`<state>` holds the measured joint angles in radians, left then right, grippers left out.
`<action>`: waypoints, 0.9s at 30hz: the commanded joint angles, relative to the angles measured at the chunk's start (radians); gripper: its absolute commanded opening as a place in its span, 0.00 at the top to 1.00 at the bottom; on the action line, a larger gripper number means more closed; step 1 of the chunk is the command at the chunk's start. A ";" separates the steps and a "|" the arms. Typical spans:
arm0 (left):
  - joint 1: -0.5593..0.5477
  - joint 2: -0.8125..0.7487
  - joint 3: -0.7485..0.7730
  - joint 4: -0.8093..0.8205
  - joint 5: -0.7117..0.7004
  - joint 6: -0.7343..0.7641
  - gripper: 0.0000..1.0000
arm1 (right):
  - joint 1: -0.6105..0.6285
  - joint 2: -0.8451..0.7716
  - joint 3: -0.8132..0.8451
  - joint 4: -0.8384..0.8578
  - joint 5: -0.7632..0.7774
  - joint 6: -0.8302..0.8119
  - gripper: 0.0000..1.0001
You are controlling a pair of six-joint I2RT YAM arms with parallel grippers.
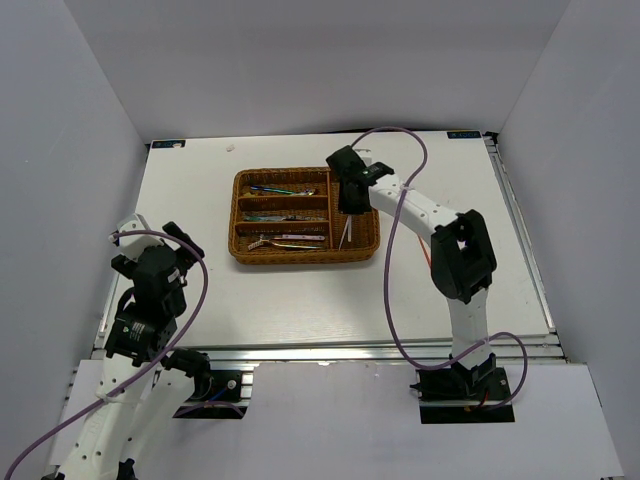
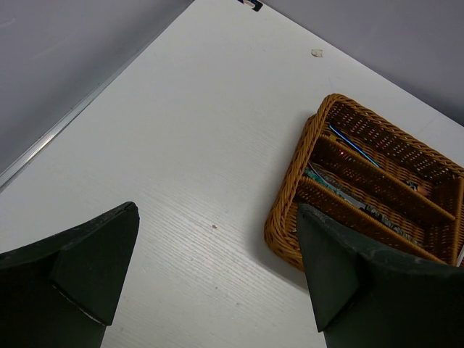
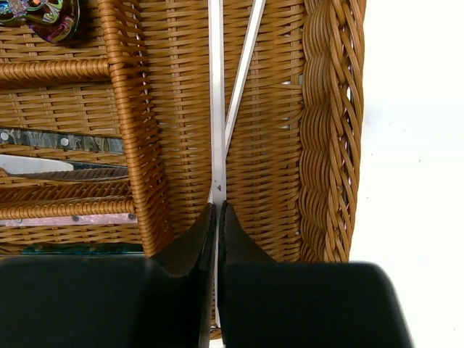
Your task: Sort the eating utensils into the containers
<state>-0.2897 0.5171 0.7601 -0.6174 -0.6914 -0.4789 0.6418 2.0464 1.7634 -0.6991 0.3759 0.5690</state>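
Observation:
The brown wicker tray [image 1: 305, 258] lies mid-table, with cutlery in its three long slots [image 1: 283, 242]. My right gripper [image 1: 350, 205] hangs over the tray's vertical slot. In the right wrist view it [image 3: 217, 210] is shut on a white chopstick [image 3: 216, 109] that runs along the slot, and a second white chopstick [image 3: 243, 61] lies slanted beside it. An iridescent purple spoon bowl [image 3: 43, 16] and a knife handle [image 3: 65, 140] show in the slots to the left. My left gripper [image 1: 152, 238] is open and empty [image 2: 217, 268] over bare table left of the tray [image 2: 286, 210].
White walls enclose the table on three sides. The tray's braided right rim [image 3: 326, 130] stands between the slot and bare table. A small white speck [image 2: 317, 52] lies on the table beyond the tray's far corner.

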 commanded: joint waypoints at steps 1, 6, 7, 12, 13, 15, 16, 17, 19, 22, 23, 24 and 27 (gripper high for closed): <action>0.003 0.004 -0.005 0.008 0.006 0.006 0.02 | 0.001 0.006 0.013 0.033 0.008 -0.024 1.00; 0.004 -0.003 -0.007 0.010 0.007 0.008 0.02 | -0.002 0.035 0.047 0.029 0.000 -0.040 0.96; 0.004 -0.002 -0.005 0.010 0.009 0.008 0.02 | -0.004 0.038 0.060 0.026 -0.003 -0.041 0.95; 0.003 -0.002 -0.005 0.008 0.007 0.008 0.02 | -0.010 0.038 0.088 -0.003 -0.011 -0.044 0.60; 0.004 -0.003 -0.004 0.008 0.007 0.008 0.02 | -0.010 0.029 0.090 -0.010 -0.005 -0.044 0.57; 0.004 -0.003 -0.005 0.008 0.009 0.008 0.02 | -0.011 0.012 0.085 -0.025 0.012 -0.046 0.46; 0.003 -0.002 -0.005 0.008 0.009 0.008 0.02 | -0.013 -0.014 0.079 -0.028 0.023 -0.049 0.45; 0.003 -0.002 -0.005 0.008 0.010 0.010 0.02 | -0.020 -0.028 0.059 -0.039 0.030 -0.052 0.45; 0.003 0.000 -0.005 0.007 0.010 0.010 0.02 | -0.031 -0.098 0.015 -0.030 0.035 -0.069 0.44; 0.004 -0.006 -0.005 0.008 0.010 0.010 0.02 | -0.059 -0.229 -0.157 0.039 0.034 -0.104 0.44; 0.004 -0.006 -0.007 0.010 0.012 0.010 0.02 | -0.079 -0.264 -0.212 0.065 0.032 -0.141 0.44; 0.004 -0.006 -0.007 0.011 0.015 0.011 0.02 | -0.094 -0.299 -0.314 0.114 0.021 -0.159 0.44; 0.003 -0.002 -0.005 0.011 0.020 0.013 0.02 | -0.204 -0.399 -0.454 0.130 -0.104 -0.199 0.44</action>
<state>-0.2901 0.5167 0.7601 -0.6167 -0.6899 -0.4782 0.5259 1.7233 1.4082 -0.6308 0.3626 0.4385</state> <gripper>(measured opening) 0.981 0.560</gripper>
